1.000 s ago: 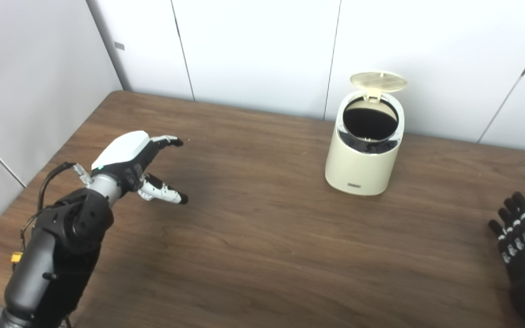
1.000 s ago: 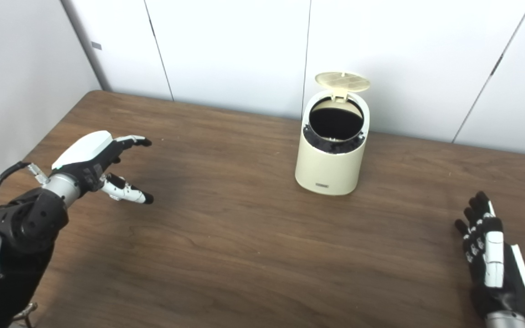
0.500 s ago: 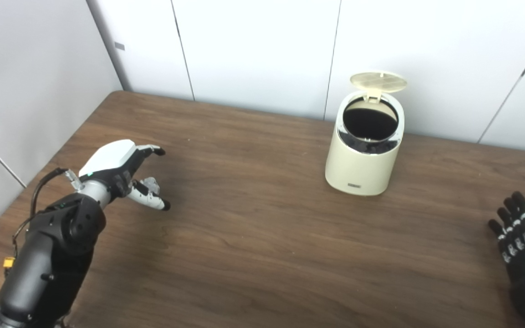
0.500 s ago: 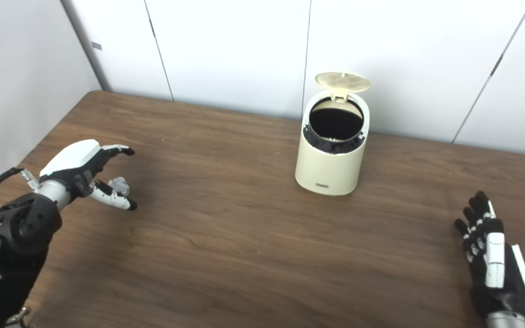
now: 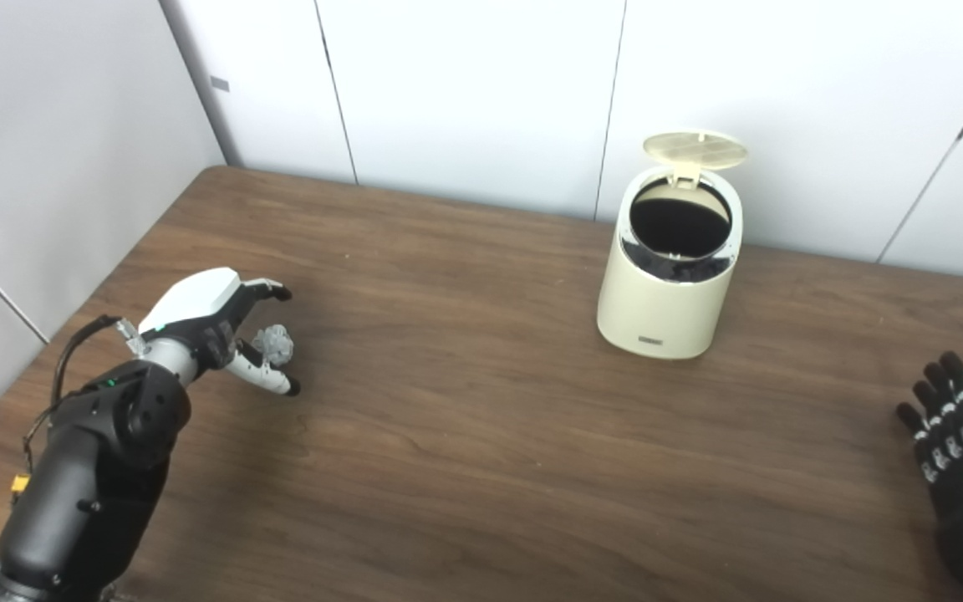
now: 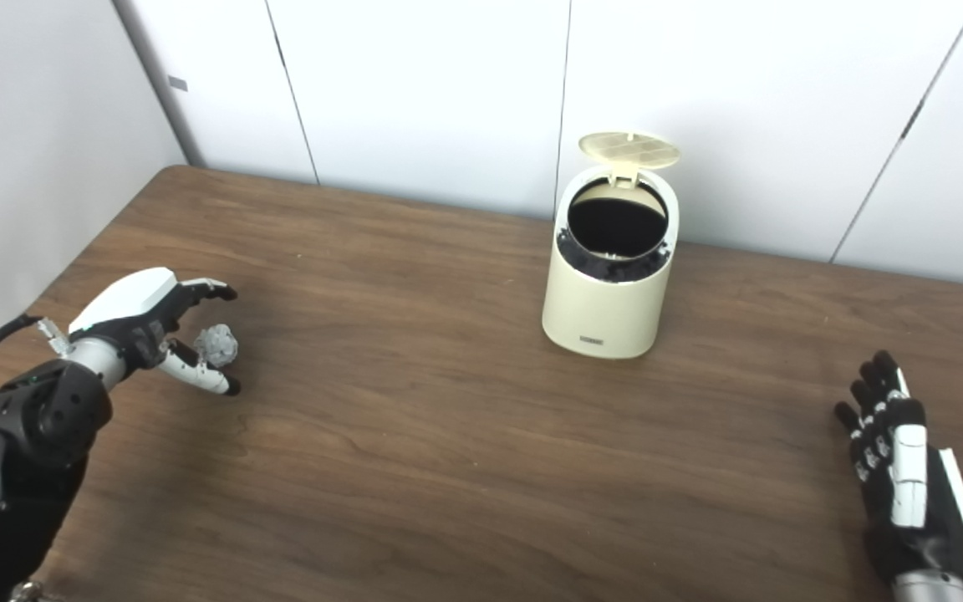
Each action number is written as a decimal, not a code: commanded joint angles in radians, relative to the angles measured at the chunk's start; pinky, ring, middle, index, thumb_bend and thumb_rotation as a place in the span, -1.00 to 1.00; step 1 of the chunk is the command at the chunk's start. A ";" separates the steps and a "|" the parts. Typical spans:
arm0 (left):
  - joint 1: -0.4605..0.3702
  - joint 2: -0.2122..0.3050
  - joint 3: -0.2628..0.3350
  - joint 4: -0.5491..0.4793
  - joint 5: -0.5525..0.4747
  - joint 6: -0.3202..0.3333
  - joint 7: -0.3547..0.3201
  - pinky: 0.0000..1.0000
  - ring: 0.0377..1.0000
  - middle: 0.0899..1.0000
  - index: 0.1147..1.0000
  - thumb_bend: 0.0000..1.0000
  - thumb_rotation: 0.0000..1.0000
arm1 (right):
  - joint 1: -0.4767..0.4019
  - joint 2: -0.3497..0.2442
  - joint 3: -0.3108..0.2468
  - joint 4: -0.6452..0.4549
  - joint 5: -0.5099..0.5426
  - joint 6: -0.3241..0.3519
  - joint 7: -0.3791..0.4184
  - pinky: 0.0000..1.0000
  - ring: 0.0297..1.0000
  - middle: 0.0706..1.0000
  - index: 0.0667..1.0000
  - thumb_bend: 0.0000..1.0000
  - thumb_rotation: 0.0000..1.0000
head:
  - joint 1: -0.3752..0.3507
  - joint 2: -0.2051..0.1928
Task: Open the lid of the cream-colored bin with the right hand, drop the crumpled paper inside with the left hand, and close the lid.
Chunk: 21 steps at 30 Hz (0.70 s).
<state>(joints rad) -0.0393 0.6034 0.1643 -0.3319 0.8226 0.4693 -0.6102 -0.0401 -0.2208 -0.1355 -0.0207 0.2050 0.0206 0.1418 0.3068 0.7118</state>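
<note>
- We see our left hand (image 5: 212,328) low over the near left part of the brown table (image 5: 481,451).
- Its fingers (image 5: 268,291) curl out on top and its thumb (image 5: 264,380) sticks out below, with a wide gap between them.
- The crumpled paper (image 5: 273,344) is a small gray ball sitting right in that gap.
- The hand is open around the ball and is not squeezing it.
- We cannot tell if the thumb or the fingers touch the paper at all.
- We cannot tell for sure if the paper rests on the table, but it looks like it does.
- The cream-colored bin (image 5: 665,293) stands far from this hand, at the back of the table, near the white wall (image 5: 465,92).
- Its lid (image 5: 695,150) is flipped up at the back, so the round mouth is open, and it looks dark inside.
- The bin stands straight up, with a small dark label low on its front.
- Our right hand (image 6: 899,468) is at the near right corner of the table, well away from the bin.
- Its fingers are straight, a little spread, and point away from us.
- It holds nothing, and we cannot tell if it rests on the table or hangs just above it.
</note>
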 commanded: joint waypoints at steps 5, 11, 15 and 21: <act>-0.017 0.038 0.004 0.002 -0.002 -0.002 0.026 0.47 0.71 0.69 0.58 0.72 -0.84 | -0.012 -0.006 -0.001 -0.022 -0.002 0.019 -0.002 1.00 0.99 0.99 0.96 0.26 1.00 | -0.003 0.003; -0.017 0.035 -0.001 0.007 -0.017 -0.002 0.036 0.45 0.65 0.62 0.52 0.71 -0.92 | -0.012 -0.006 0.000 -0.027 -0.003 0.016 0.000 0.99 0.99 0.99 0.96 0.27 1.00 | -0.006 0.006; -0.020 0.028 0.009 0.015 -0.042 -0.001 0.029 0.37 0.56 0.57 0.47 0.67 -0.97 | -0.009 -0.003 0.000 -0.045 -0.003 0.027 -0.004 0.98 0.99 0.99 0.96 0.25 1.00 | -0.011 0.007; -0.025 0.002 0.038 0.021 -0.063 0.000 0.012 0.27 0.42 0.48 0.40 0.60 -1.00 | -0.008 -0.005 0.001 -0.050 0.000 0.025 0.001 0.95 0.98 0.99 0.95 0.25 1.00 | -0.013 0.008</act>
<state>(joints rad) -0.0395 0.5953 0.1756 -0.3004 0.7645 0.4687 -0.6055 -0.0382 -0.2190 -0.1331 -0.0441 0.2044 0.0492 0.1394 0.2930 0.7179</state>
